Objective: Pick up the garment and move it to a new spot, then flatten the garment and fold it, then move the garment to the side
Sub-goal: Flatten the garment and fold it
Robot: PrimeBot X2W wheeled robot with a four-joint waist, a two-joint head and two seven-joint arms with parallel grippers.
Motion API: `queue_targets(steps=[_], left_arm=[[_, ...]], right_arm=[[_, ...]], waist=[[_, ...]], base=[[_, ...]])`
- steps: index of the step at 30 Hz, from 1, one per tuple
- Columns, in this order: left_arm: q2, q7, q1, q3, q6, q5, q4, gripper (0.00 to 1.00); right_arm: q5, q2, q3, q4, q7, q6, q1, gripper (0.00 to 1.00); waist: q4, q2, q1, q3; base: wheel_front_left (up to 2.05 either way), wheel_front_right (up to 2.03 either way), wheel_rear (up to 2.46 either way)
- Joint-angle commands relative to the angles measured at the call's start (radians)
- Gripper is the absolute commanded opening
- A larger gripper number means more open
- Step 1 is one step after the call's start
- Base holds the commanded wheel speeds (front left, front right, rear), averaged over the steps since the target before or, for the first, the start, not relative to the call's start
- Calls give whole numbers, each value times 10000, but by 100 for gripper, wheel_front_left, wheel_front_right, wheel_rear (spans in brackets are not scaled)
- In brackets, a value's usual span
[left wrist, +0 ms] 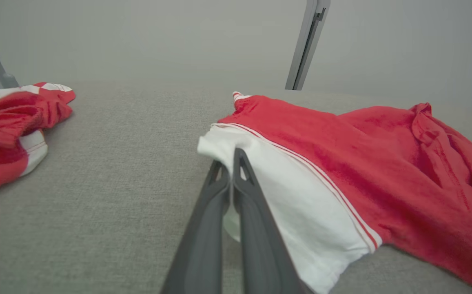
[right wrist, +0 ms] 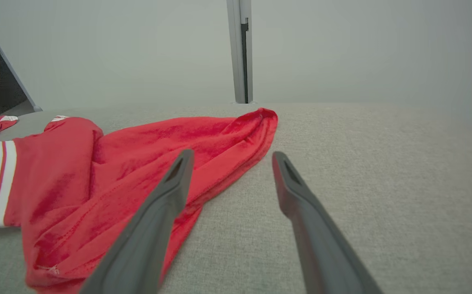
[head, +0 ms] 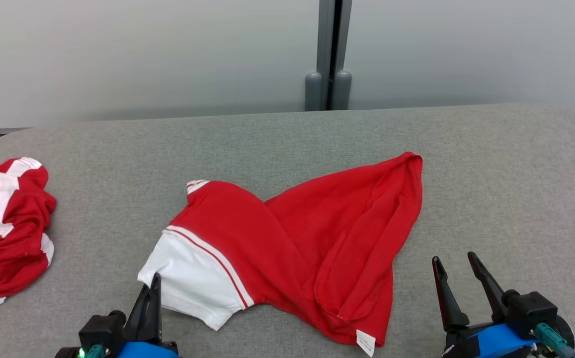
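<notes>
Grey padded surface (head: 287, 134): filled the head view from edge to edge, with pale wall panels and a grey post (head: 328, 54) behind it.

Garment (head: 307, 238): red, lay rumpled and partly doubled over at the middle of the surface. Its hem end reached up and to the right, and its sleeve end pointed toward the robot's left.

Second red-and-white garment (head: 9, 233): lay bunched at the far left edge, well apart from the first.

White sleeve (head: 188, 273): was spread flat at the garment's lower left, set off from the red body by a thin red stripe.

Right gripper (head: 453, 257): fingers were spread wide and held nothing. It was near the garment's right edge but apart from it. In the right wrist view, one finger (right wrist: 166, 192) crossed in front of the red cloth and the other was over bare surface.

Left gripper (head: 155, 281): fingers were pressed together, with the tips at the left edge of the white sleeve. In the left wrist view they overlapped the white cloth, and some of it may have been caught between them, though this was unclear.

Care label (head: 366, 343): small and white, at the garment's nearest corner.
</notes>
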Motion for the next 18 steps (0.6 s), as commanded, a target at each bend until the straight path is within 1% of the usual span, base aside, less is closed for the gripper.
queue_targets(steps=[1, 6, 11, 15, 18], left_arm=[[-18, -3, 285, 139, 7, 52, -340, 0], [-113, -1, 1210, 507, 127, -14, -1273, 0], [-161, -4, 2020, 719, 248, -62, -1897, 0], [-185, -3, 2552, 979, 401, -189, -2110, 0], [-198, -3, 2775, 1032, 442, -276, -1930, 0]], right_arm=[[51, 23, -19, -8, -32, 1, 126, 100], [51, 60, -140, -9, -32, 1, 192, 100], [97, 76, -230, 18, -32, 1, 211, 100], [77, 82, -267, 47, -32, 1, 201, 100], [83, 88, -257, 81, -32, 1, 206, 100]], waist=[[119, -1, 1, -22], [443, -1, 1, -80], [665, -1, 1, -66], [735, -1, 1, -62], [758, -1, 1, -80]], base=[[0, 0, 0], [0, 0, 0], [0, 0, 0], [0, 0, 0], [0, 0, 0]])
